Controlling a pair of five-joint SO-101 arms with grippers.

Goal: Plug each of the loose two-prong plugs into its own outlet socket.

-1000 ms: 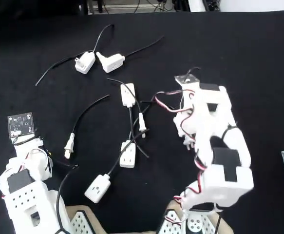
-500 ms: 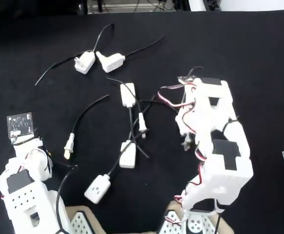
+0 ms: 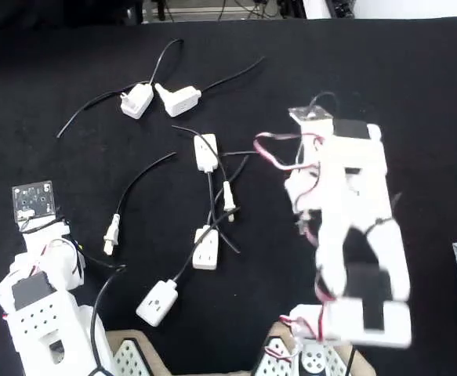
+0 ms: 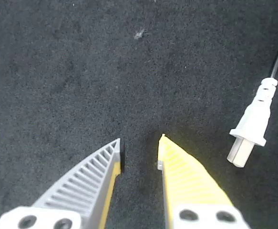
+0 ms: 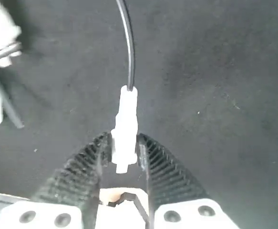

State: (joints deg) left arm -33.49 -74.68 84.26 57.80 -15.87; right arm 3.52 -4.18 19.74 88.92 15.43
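No word, number or sign can be read anywhere on the table. Small pale marks are seen on the dark square board [image 3: 34, 201] at the near left. They may be print or only solder points, and cannot be made out.
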